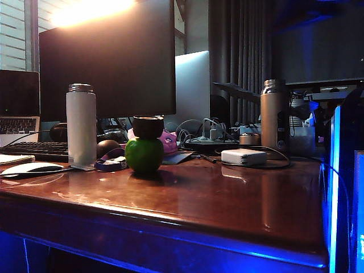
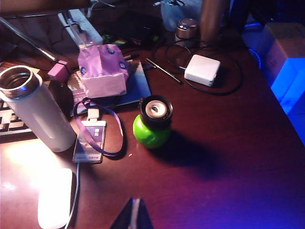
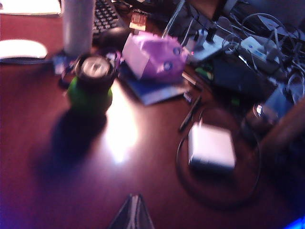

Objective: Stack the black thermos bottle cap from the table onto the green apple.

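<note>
Black thermos bottle cap (image 1: 148,126) perched on green apple (image 1: 144,154), at 9 o'clock from white charger (image 1: 243,156) on table (image 1: 227,199). Left gripper (image 2: 135,217) and right gripper (image 3: 132,213) shut, empty, well apart from stack. Risk: cap sliding off rounded apple if table is jolted

Left tool (image 2: 135,214) closed, fingertips together, raised, holding nothing. Right tool (image 3: 133,212) closed, raised, empty.

Looks like I'm driving in an office: big monitor (image 1: 108,57), keyboard (image 1: 34,149), mouse (image 1: 31,168), cable clutter on the desk (image 1: 227,199).
</note>
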